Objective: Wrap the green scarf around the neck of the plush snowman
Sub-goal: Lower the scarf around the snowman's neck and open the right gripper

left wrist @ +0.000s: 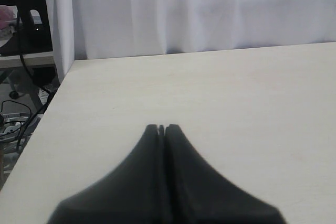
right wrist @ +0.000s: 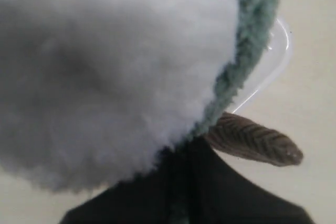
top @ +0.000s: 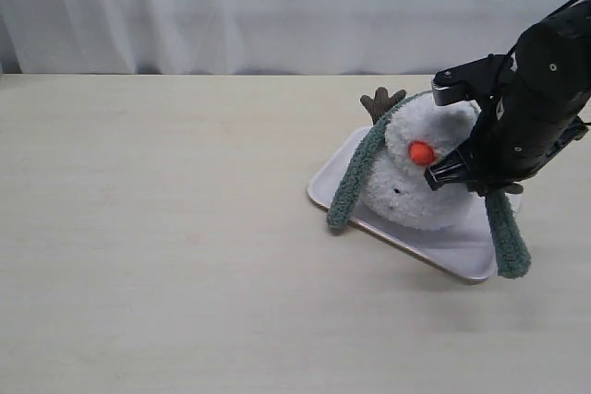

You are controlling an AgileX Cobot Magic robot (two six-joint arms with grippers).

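The plush snowman (top: 420,186) lies on a white tray (top: 462,251), orange nose (top: 421,151) facing up. The green scarf (top: 355,177) drapes down its left side onto the table, and the other end (top: 508,242) hangs past the tray's right edge. My right gripper (top: 466,177) presses against the snowman's right side. In the right wrist view it (right wrist: 181,148) is shut on the scarf (right wrist: 247,40), which runs along the white fur (right wrist: 105,66) into the jaws, beside a brown twig arm (right wrist: 252,140). My left gripper (left wrist: 161,128) is shut and empty over bare table.
A second brown twig arm (top: 381,101) sticks up behind the snowman. The pale wooden table (top: 166,228) stretches left of the tray, with a white curtain (top: 277,6) behind it. The table's edge (left wrist: 50,103) shows in the left wrist view.
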